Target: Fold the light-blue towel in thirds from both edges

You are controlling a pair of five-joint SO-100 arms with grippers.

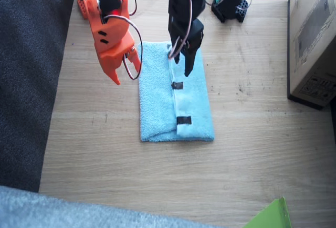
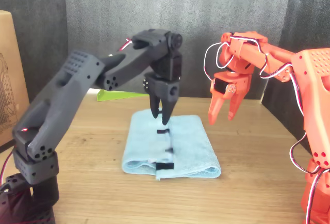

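Note:
The light-blue towel [image 1: 157, 107] [image 2: 188, 141] lies folded in a narrow rectangle in the middle of the table. Its upper flap covers one side, and that flap's edge [image 1: 175, 102] runs down the towel's middle with black tape strips [image 1: 184, 120] on it. My left gripper [image 1: 182, 65] [image 2: 160, 116], the black one, hangs just over the far part of that edge, slightly open and holding nothing. My right gripper [image 1: 126, 70] [image 2: 223, 116], the orange one, hovers open beside the towel's far corner, off the cloth.
A cardboard box [image 1: 315, 39] [image 2: 7, 79] stands at the table's side. A green object [image 1: 273, 215] [image 2: 113, 95] lies at the near edge of the fixed view. Dark grey fabric [image 1: 26, 81] borders the table's other side, and greyish-blue fabric [image 1: 52, 212] the near corner.

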